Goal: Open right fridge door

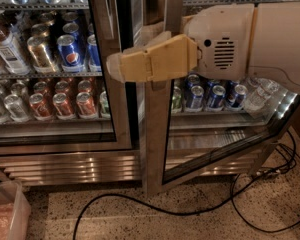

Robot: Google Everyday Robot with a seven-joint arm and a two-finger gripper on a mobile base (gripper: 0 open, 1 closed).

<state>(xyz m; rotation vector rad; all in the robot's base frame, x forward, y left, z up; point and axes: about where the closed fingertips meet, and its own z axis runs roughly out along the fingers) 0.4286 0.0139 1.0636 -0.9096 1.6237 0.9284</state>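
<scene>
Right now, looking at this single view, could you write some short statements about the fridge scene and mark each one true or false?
1. The right fridge door stands partly open, with its bottom edge angled away from the fridge. True.
2. The gripper is low, near the floor. False: it is up at the door's steel frame, at the height of the can shelves.
3. A black cable lies on the floor in front of the fridge. True.
4. A plastic bin sits at the lower right of the view. False: it is at the lower left.
</scene>
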